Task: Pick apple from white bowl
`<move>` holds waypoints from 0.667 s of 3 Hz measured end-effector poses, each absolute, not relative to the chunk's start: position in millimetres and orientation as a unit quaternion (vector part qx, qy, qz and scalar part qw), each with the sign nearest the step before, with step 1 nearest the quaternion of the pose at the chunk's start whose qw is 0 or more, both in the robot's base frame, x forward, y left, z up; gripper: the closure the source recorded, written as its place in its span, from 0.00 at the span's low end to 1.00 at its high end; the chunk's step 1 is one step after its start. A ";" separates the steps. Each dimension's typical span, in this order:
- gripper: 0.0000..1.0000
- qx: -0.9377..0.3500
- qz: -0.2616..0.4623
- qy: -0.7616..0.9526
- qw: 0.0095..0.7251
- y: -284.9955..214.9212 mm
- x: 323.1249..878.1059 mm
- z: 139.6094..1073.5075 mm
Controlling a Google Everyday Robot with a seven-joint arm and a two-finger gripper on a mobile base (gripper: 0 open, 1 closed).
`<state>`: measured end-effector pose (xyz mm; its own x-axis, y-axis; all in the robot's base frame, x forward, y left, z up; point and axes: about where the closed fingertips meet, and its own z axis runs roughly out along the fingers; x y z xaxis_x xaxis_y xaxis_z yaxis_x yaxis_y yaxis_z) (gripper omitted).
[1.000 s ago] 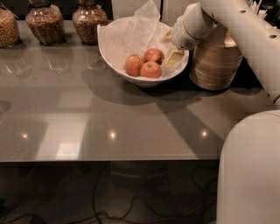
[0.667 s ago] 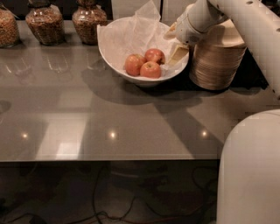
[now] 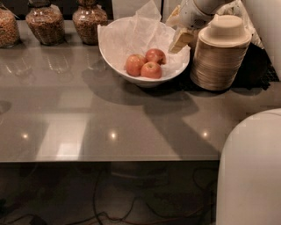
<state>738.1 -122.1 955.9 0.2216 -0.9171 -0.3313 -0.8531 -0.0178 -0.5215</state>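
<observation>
Gripper [image 3: 178, 44]: hangs over the right rim of the white bowl, just above the tissue paper and to the right of the apples; how far open it is cannot be told, and no apple shows in its hold.
Arm [image 3: 198, 9]: white, enters from the top right and slopes down towards the bowl.
White bowl [image 3: 115, 62]: stands on the grey table [image 3: 88, 114], towards its back edge, just left of the stacked bowls.
Tissue paper [image 3: 131, 35]: crinkled, white, lines the bowl and rises above its rear rim.
Left apple [image 3: 135, 64], rear apple [image 3: 156, 56], front apple [image 3: 151, 70]: red-yellow, clustered and touching on the paper inside the bowl.
Stacked beige disposable bowls [image 3: 221, 55]: upside down, on a black mat [image 3: 259, 72].
Glass jars [image 3: 44, 22]: three filled jars at the back left.
Robot body [image 3: 250, 171]: white, lower right foreground.
</observation>
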 end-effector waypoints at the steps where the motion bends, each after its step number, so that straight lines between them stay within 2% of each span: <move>1: 0.41 -0.711 -0.050 0.618 0.331 -119.4 735.3 968.6; 2: 0.41 -0.712 -0.042 0.613 0.340 -113.5 737.5 966.9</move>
